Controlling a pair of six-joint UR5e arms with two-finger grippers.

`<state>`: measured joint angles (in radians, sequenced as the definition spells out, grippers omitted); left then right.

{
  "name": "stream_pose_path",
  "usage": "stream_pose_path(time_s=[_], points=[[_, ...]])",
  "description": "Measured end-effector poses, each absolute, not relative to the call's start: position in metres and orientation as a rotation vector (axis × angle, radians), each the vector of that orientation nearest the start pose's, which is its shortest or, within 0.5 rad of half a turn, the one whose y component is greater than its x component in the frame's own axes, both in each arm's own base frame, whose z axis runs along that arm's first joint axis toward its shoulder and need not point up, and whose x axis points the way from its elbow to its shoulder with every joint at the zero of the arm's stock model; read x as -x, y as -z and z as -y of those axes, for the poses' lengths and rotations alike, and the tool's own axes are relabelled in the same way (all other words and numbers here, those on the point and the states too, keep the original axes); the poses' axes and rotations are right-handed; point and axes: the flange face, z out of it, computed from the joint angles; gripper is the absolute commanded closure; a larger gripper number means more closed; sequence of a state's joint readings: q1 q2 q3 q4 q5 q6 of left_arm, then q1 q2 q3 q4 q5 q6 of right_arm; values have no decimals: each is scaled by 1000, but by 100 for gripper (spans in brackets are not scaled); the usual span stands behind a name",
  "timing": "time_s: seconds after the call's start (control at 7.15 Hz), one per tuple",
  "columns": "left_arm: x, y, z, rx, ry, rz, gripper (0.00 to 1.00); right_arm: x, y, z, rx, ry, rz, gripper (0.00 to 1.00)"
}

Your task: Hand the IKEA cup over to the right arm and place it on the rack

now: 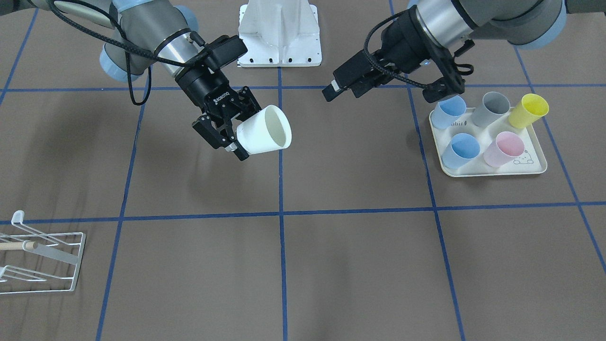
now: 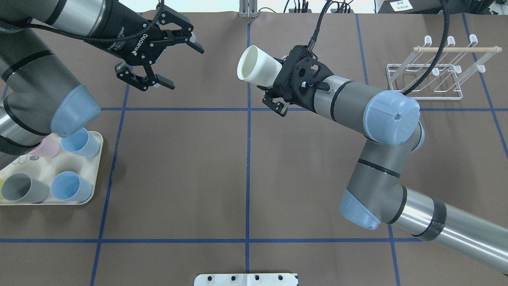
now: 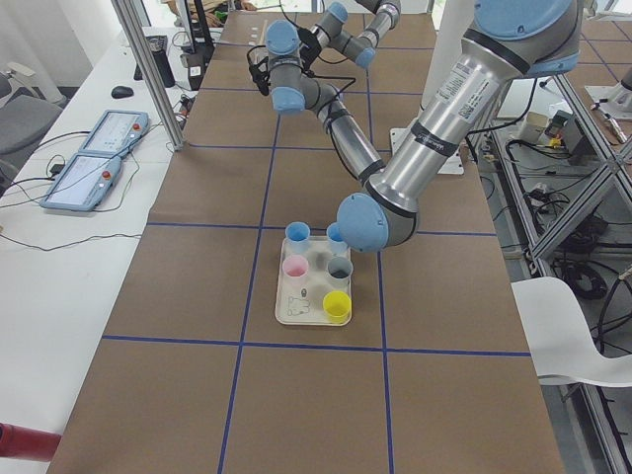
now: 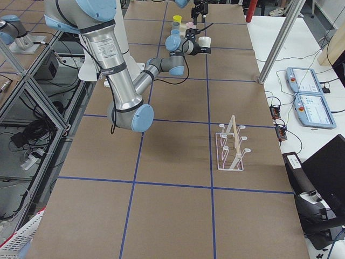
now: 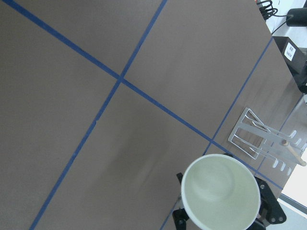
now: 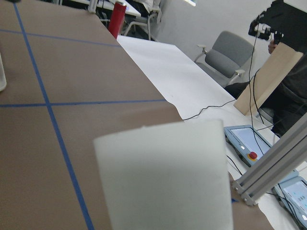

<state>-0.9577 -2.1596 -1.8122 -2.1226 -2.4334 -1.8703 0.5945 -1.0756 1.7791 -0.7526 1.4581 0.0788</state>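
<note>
My bench, brown, gridded with blue tape. On my left side a cream tray carries a near blue cup, far blue cup, grey cup, yellow cup and pink cup. White plate at the bench's near edge.

White capitals spelling ROBOTIQ run along the black body of the right tool in the front-facing view. The overhead view shows the same word, ROBOTIQ, on the left tool, with smaller print beside it too fine to read. The cream tray carries grey lettering ending in "bbit", its start hidden behind a blue cup.
</note>
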Motion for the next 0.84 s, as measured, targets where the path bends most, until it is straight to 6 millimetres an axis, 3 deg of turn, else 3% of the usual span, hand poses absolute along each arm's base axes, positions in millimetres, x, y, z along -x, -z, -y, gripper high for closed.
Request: stream_pose_path(time_s=[0.14,0.42,0.84], points=[[-275,-171,518,186,395,-1414,0,404,-193,466,-1308,643,635,82],[-245,-233,527,63,323,-1350,0,360,-218,472,-1162,671,497,77],[-182,-333,531,-101,217,-1236,0,278,-290,493,-1075,825,221,78]])
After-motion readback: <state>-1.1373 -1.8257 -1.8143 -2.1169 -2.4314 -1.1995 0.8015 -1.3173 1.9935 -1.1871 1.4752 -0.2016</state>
